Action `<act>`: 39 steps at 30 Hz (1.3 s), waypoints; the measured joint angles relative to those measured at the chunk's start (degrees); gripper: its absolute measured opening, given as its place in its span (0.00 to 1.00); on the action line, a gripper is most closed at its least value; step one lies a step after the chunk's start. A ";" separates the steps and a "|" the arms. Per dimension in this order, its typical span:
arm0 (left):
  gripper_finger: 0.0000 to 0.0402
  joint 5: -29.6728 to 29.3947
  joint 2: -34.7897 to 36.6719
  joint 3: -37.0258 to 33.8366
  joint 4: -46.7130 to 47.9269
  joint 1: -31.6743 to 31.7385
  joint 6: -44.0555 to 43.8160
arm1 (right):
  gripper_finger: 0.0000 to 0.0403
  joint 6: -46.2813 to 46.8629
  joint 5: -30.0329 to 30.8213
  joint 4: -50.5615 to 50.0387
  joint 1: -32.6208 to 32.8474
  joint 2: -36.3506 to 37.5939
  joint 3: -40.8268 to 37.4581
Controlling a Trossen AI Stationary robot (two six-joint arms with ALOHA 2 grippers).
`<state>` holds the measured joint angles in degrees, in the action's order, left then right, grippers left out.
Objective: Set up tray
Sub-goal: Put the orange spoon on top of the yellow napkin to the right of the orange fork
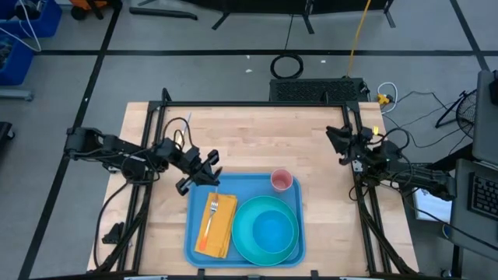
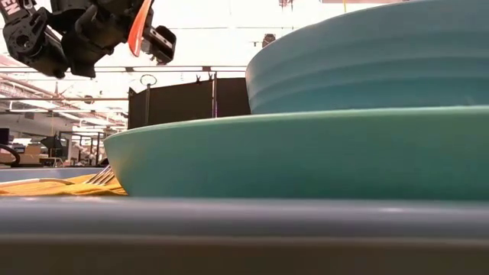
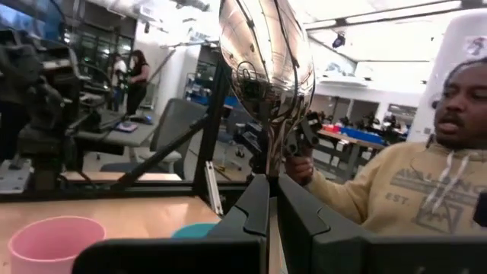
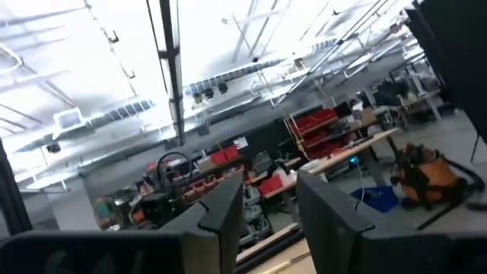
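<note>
The light-blue tray (image 1: 191,233) lies at the table's near middle. On it are a yellow napkin (image 1: 219,227) with a fork (image 1: 212,211), a teal plate with a bowl (image 1: 266,229) and a pink cup (image 1: 282,180). My left gripper (image 1: 204,168) hovers over the tray's far left corner, shut on a shiny metal spoon (image 3: 266,61). The cup (image 3: 53,240) shows beyond it. My right gripper (image 4: 270,202) waits at the table's right edge (image 1: 342,140), open, with nothing between its fingers. My left gripper pinches the spoon's handle just behind the bowl (image 3: 268,161) between its two fingers. The spoon stands across the fingers, and its bowl sticks up above the fingertips. The fingers point about level toward the table's right. The spoon is lifted clear of the tray; the rest of its handle hangs down below the fingers.
Bare wooden table (image 1: 257,136) lies beyond the tray, between the two arms. Black frame posts (image 1: 165,97) stand at the table's sides. A person in a tan hoodie (image 3: 411,190) shows beyond the table in the left wrist view.
</note>
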<state>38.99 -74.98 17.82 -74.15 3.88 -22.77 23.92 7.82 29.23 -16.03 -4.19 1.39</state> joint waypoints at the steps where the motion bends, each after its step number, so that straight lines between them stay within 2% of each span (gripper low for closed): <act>1: 0.02 0.33 -0.02 0.00 0.14 0.00 0.05 | 0.28 0.27 -0.19 -0.02 0.00 0.00 0.00; 4: 0.02 0.69 -0.02 0.00 0.16 0.27 0.23 | 0.28 0.33 -0.17 -0.13 0.00 -0.72 0.00; 7: 0.03 0.97 -0.02 0.00 0.43 0.28 0.35 | 0.28 1.17 -0.10 2.14 0.00 -4.40 0.00; 10: 0.02 0.96 -0.02 0.00 0.72 0.35 0.59 | 0.28 2.67 -0.31 7.28 0.00 -11.47 0.06; 14: 0.02 -0.07 -0.02 0.00 0.72 0.44 1.04 | 0.28 3.40 -0.63 10.93 0.04 -25.05 3.08; 19: 0.02 -0.65 -0.02 0.00 0.91 1.49 0.20 | 0.28 -1.60 -6.90 16.08 1.97 -44.58 15.30; 24: 0.02 -1.08 -0.02 0.00 2.19 2.08 0.01 | 0.28 -16.07 -15.38 17.20 6.16 -61.77 28.54; 29: 0.02 -0.23 -0.02 0.01 3.14 2.07 0.01 | 0.28 -18.52 -15.96 18.88 9.42 -72.41 39.14; 35: 0.02 3.83 -0.02 0.24 0.23 1.62 -0.01 | 0.28 -20.05 -24.09 23.34 11.46 -81.46 46.87; 39: 0.02 5.07 0.00 0.42 0.26 1.62 0.17 | 0.28 -20.11 -25.18 25.54 13.33 -87.30 51.20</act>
<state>44.06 -74.98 18.24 -73.89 5.50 -22.60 3.82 -17.37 54.77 -2.70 -91.49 52.59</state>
